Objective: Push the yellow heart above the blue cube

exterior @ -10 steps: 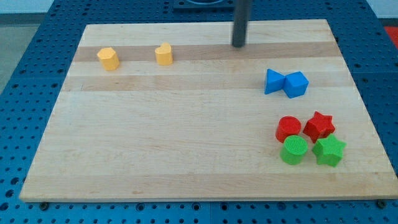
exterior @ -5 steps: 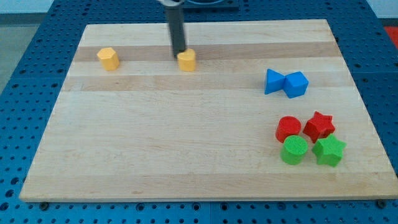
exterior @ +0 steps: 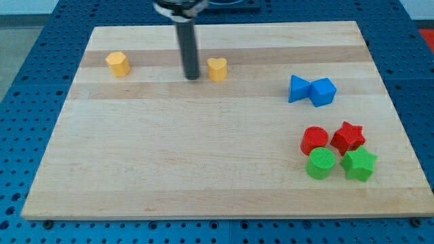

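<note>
My tip [exterior: 192, 76], a bare rod holding nothing, stands just beside the yellow heart [exterior: 217, 69], which lies at three o'clock; blue cube [exterior: 323, 91] farther that way.

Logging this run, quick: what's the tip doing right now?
My tip: holds nothing, on the board just left of the yellow heart, small gap between.

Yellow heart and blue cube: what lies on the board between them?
In the camera view, only the blue triangular block, touching the blue cube; bare wood runs from there to the yellow heart.
</note>
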